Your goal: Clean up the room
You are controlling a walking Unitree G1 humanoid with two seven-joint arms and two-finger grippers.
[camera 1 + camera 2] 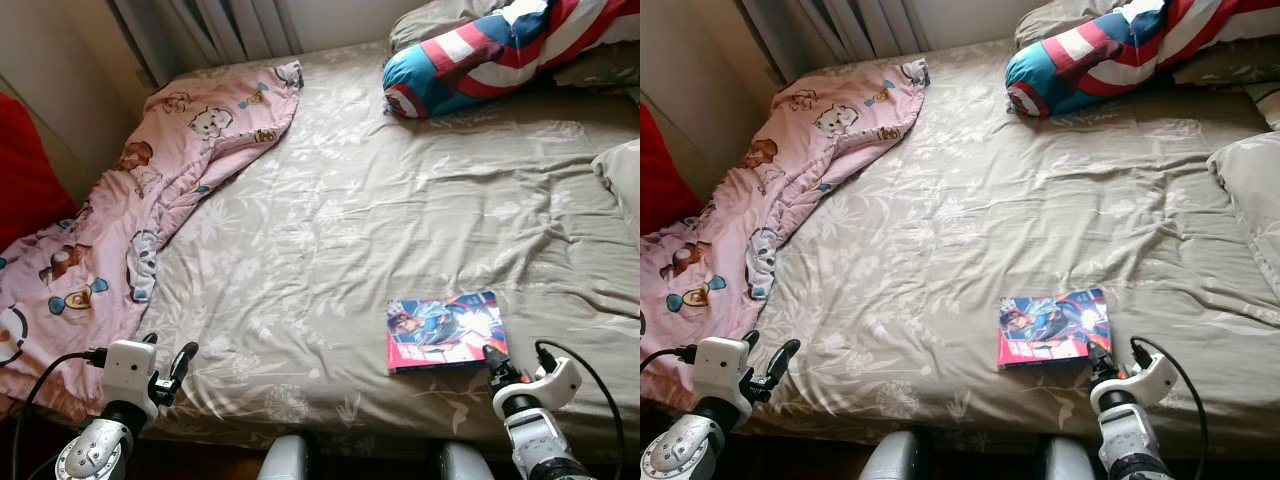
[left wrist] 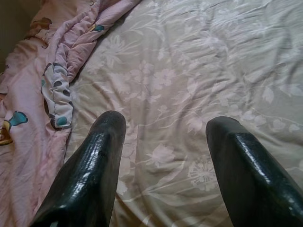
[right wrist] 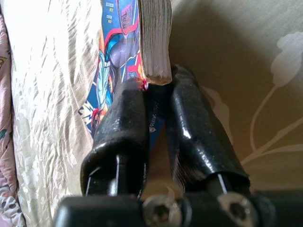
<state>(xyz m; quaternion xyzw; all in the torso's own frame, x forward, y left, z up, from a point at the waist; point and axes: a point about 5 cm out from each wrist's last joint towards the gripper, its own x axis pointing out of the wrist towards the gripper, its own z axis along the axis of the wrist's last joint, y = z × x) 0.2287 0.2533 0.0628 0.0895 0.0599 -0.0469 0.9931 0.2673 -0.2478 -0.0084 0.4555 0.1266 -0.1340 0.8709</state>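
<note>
A bed [image 1: 330, 230] under an olive floral sheet carries a pink cartoon-print quilt [image 1: 120, 230] at nine o'clock, a shield-patterned bolster [image 1: 480, 55] at one o'clock (pillows beside it), and a comic book [image 1: 445, 332] at five o'clock.

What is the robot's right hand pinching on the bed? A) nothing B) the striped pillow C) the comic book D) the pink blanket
C: in the right wrist view the right hand has its two black fingers closed on the corner of the comic book, which lies on the bed sheet.
</note>
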